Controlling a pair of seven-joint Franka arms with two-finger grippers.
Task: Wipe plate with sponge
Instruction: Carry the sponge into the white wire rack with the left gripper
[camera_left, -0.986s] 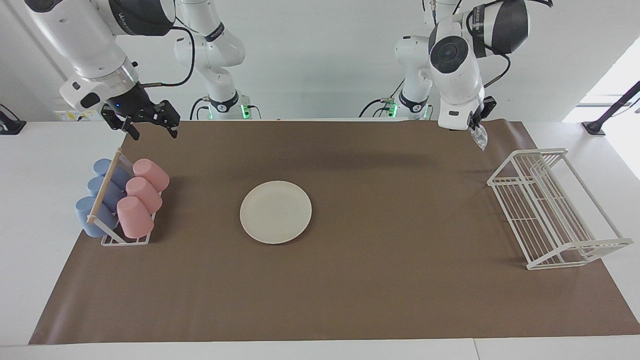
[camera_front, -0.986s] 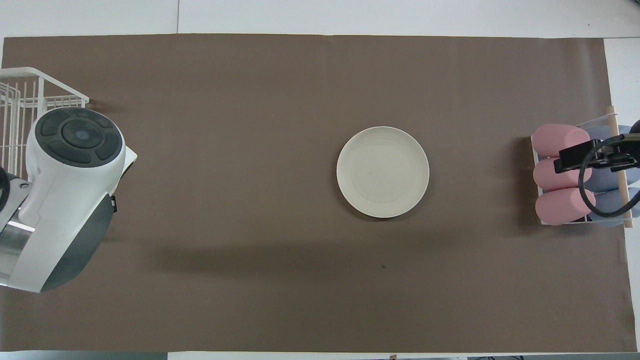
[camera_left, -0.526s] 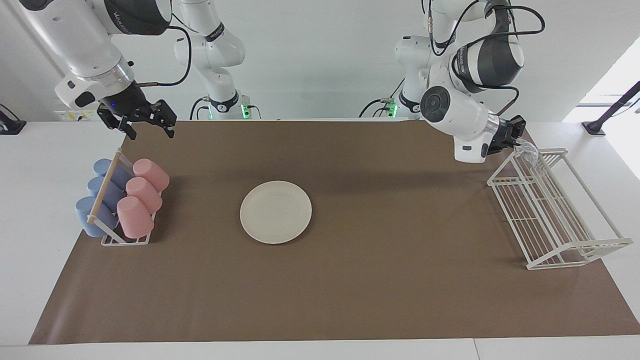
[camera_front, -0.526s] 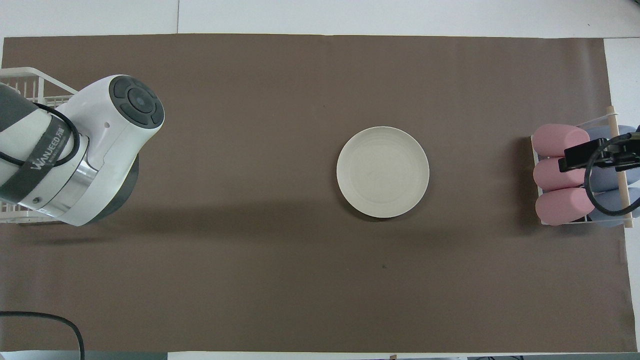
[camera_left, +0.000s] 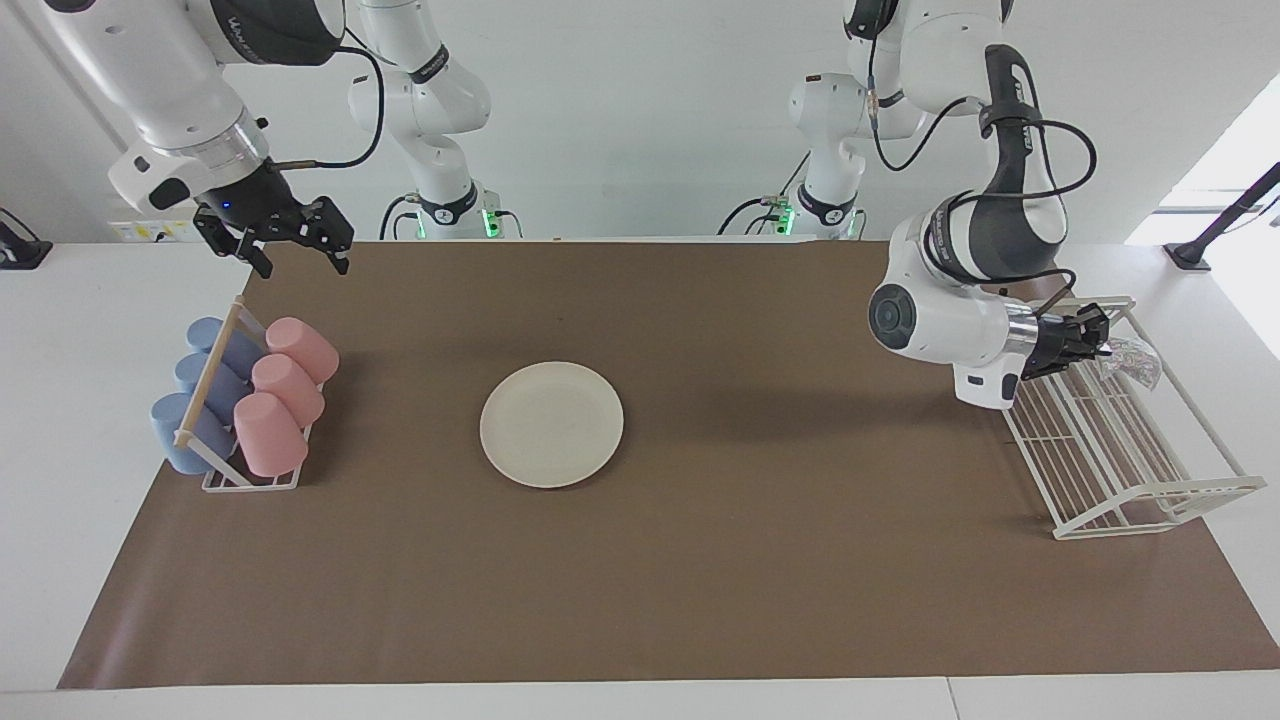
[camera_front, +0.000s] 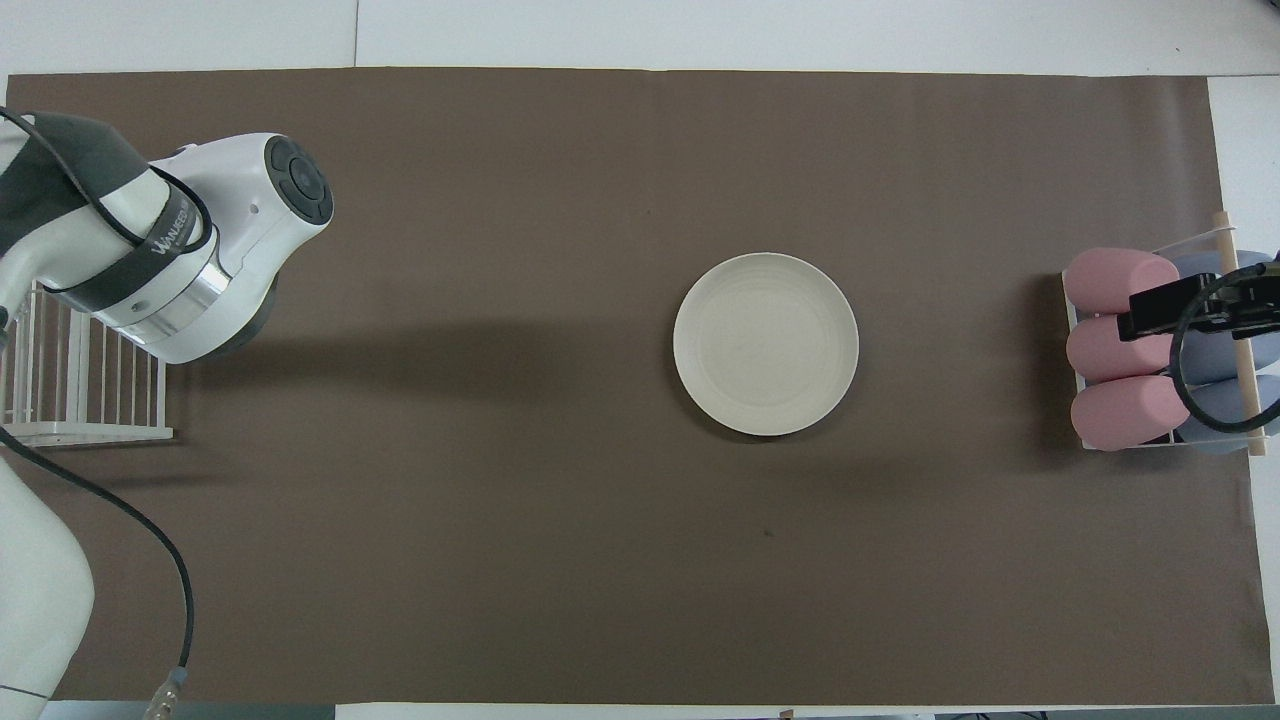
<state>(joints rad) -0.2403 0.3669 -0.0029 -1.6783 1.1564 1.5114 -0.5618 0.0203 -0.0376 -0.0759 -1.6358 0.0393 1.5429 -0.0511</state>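
The right gripper hangs over the cups in their rack, about midway across the mat's width. Its jaws stand wide and carry nothing. That arm is waiting.

Now the left gripper: a second ago it was up over the mat's near corner at its own end, with the sponge dangling straight down. It has swung out and dropped, and it's now laid almost level over the rack. The fingertips are pinched tight on the sponge. From overhead the arm hides the gripper, so I'm reading all this from the facing view.

The sponge sticks out past the fingertips towards the table's end on the left arm's side, drooping a little. As far as a crumpled wad has a long axis, it runs along the table's length. It hangs over the rack's upper wires; I can't tell whether it touches them.

The move took the sponge away from the plate, not towards it. I read this as parking the sponge in the rack, not starting a wipe.

The plate lies flat, face up, mid-mat and well apart from both grippers. It's round, so it has no long axis.
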